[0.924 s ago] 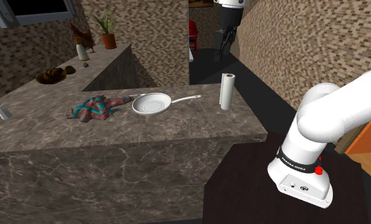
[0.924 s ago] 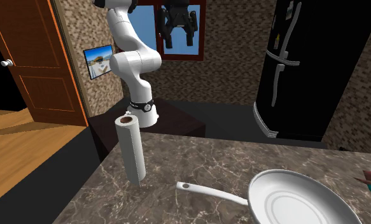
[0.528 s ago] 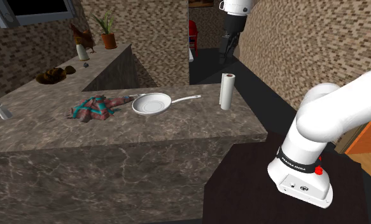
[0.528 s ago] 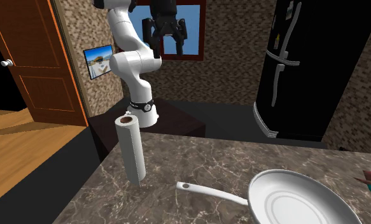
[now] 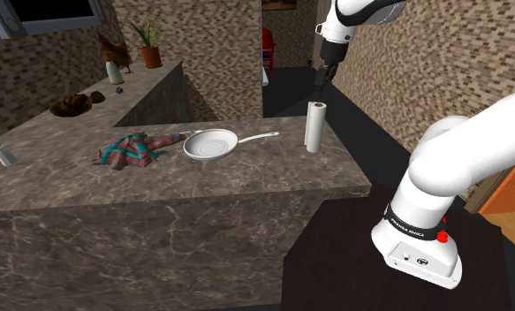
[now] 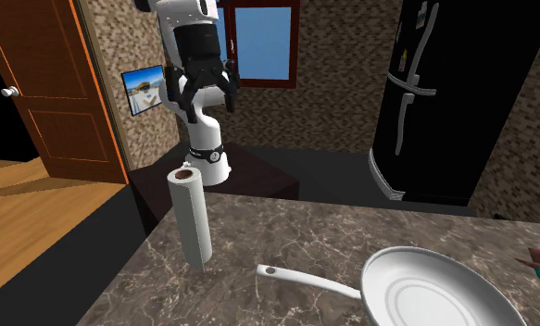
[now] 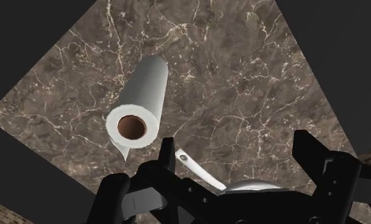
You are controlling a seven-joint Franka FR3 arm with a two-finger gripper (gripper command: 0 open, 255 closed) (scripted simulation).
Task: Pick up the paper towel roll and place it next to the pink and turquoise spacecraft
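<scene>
The claw [image 6: 203,93] is spread wide, with its two black fingers [image 7: 168,158] far apart and nothing between them. It hangs in the air above the paper towel roll [image 5: 314,126], not touching it. The roll stands straight up on the brown stone counter [image 5: 246,181], near the edge closest to the robot's stand. Its long way goes up and down, so its top end points up at the claw. Looking down along the claw, you can see right into the round brown hole in the top of the roll [image 7: 142,102]. But the roll is not under the gap between the fingers. It sits a bit off to one side, out past one finger, and well below the tips. The white pan [image 5: 209,143] lies beyond the roll from the claw, and its thin handle [image 7: 193,167] shows closer to the gap than the roll does. The pink and turquoise spacecraft [image 5: 130,150] is farther off, past the pan. I think the claw must slide sideways until the roll is in the middle, then go down and squeeze its round sides.
</scene>
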